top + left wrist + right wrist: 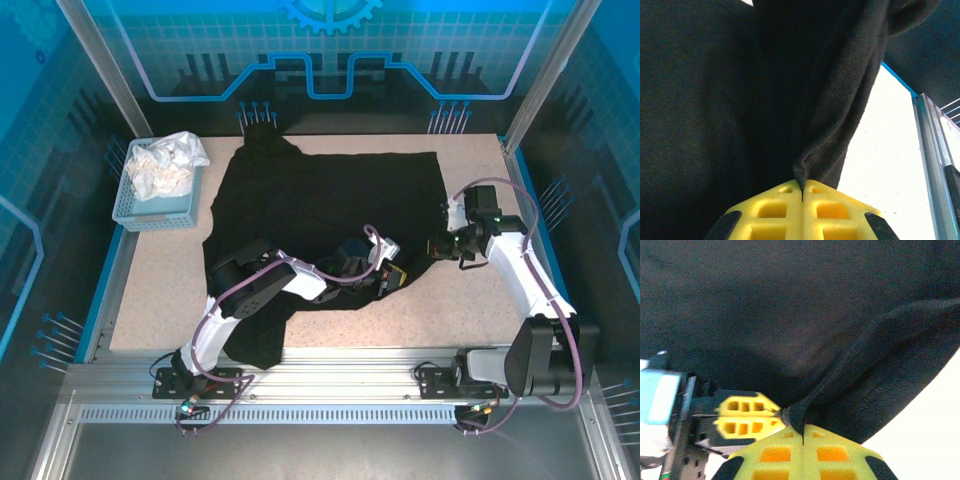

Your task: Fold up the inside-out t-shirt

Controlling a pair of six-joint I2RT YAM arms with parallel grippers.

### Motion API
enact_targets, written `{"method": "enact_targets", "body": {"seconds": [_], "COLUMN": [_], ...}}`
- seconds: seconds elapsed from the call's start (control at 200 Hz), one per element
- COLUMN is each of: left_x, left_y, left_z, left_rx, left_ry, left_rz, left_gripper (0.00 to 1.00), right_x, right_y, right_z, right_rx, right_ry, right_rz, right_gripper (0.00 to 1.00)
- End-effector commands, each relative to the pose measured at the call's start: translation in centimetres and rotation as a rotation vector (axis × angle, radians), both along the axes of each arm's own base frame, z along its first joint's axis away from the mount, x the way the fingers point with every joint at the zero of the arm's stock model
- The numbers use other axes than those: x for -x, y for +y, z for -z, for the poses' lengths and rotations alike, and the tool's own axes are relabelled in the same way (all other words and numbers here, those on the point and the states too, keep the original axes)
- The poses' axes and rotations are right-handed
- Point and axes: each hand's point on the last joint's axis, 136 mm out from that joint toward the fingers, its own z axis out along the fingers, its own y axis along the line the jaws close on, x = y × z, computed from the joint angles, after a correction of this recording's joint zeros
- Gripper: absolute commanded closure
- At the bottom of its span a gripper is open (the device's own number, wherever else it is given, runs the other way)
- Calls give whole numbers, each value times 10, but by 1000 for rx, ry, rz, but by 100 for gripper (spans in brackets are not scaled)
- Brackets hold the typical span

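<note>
Currently: black t-shirt [320, 200], spread across the desk [470, 310]; its near-right corner region is pinched by left fingers [772, 202] and right fingers [775, 452], pressed together on folds; cloth is laid away and leftward from both.

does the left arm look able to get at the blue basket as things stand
Probably not yet: the left hand is shut on a fold of the black t-shirt, so reaching would drag it. The blue basket sits at the far left, nothing else between.
</note>
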Motion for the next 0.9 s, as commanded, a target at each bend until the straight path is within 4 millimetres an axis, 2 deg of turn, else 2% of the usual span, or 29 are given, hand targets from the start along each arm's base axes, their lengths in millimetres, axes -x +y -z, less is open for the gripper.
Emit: {"method": "enact_targets", "body": {"seconds": [0.0,0.1,0.16,0.185,0.325,0.495,0.665,0.775,0.895], "left_x": [16,32,41,44,55,63,65,66,68], "left_y": [-10,-22,-29,-32,-37,-41,-41,-39,-36], "left_z": [-1,3,5,7,11,12,4,-4,-13], "left_rx": [0,-32,-52,-60,-82,-92,-76,-58,-31], "left_ry": [-71,-107,-131,-135,-159,-177,-188,-199,-212], "left_rz": [84,141,174,186,223,252,255,251,253], "left_gripper": [100,100,100,100,100,89,76,64,51], "right_x": [8,11,10,17,34,49,71,80,80], "right_y": [-22,-32,-37,-38,-44,-55,-77,-91,-95], "right_z": [19,32,33,42,58,64,67,59,45], "right_rx": [45,49,45,43,10,-19,-25,-22,4], "right_ry": [55,84,83,108,162,177,136,61,-27], "right_rz": [116,165,198,206,275,381,570,687,694], "right_gripper": [100,100,100,100,100,95,90,86,74]}}
